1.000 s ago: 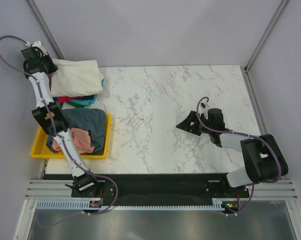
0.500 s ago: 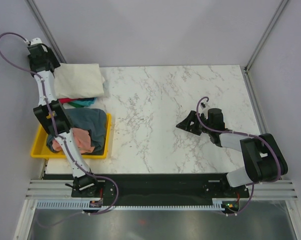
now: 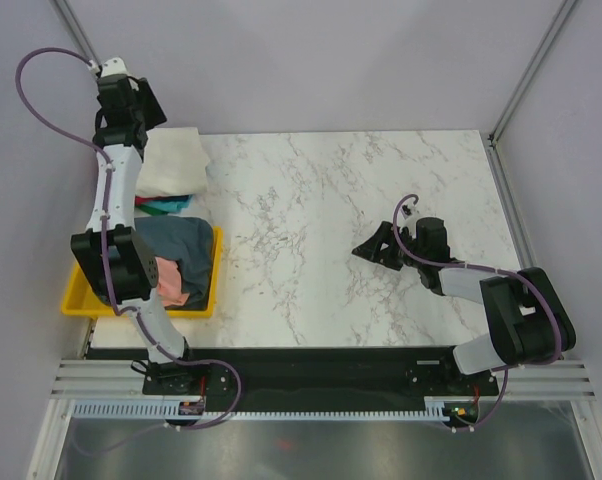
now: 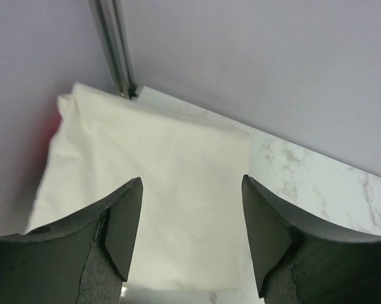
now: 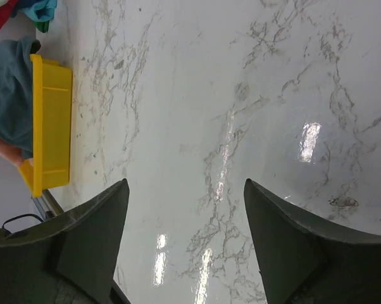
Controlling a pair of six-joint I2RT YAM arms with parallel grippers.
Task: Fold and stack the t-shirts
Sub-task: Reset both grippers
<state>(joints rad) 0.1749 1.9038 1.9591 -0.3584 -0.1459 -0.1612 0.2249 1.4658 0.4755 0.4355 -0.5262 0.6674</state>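
Observation:
A folded cream-white t-shirt [image 3: 176, 160] [image 4: 152, 183] tops a stack at the table's back left, with red [image 3: 141, 199] and teal [image 3: 171, 207] t-shirts showing under its near edge. My left gripper [image 3: 141, 110] [image 4: 191, 179] hangs open above the cream shirt, apart from it, with nothing between its fingers. A slate grey-blue t-shirt [image 3: 181, 245] [image 5: 10, 95] and a salmon pink one [image 3: 171, 282] lie crumpled in the yellow tray [image 3: 217, 270] [image 5: 51, 120]. My right gripper [image 3: 369, 250] [image 5: 185, 182] rests open and low over bare marble at the right.
The stack sits close to the back-left corner post [image 4: 118, 50] and the grey walls. The yellow tray hangs over the table's left edge by the left arm's base. The marble tabletop [image 3: 321, 220] spreads between the two arms.
My left gripper has opened, let go of the cream-white shirt's left edge and lifted up and to the right. The shirt lies on the stack. The right arm has not moved.

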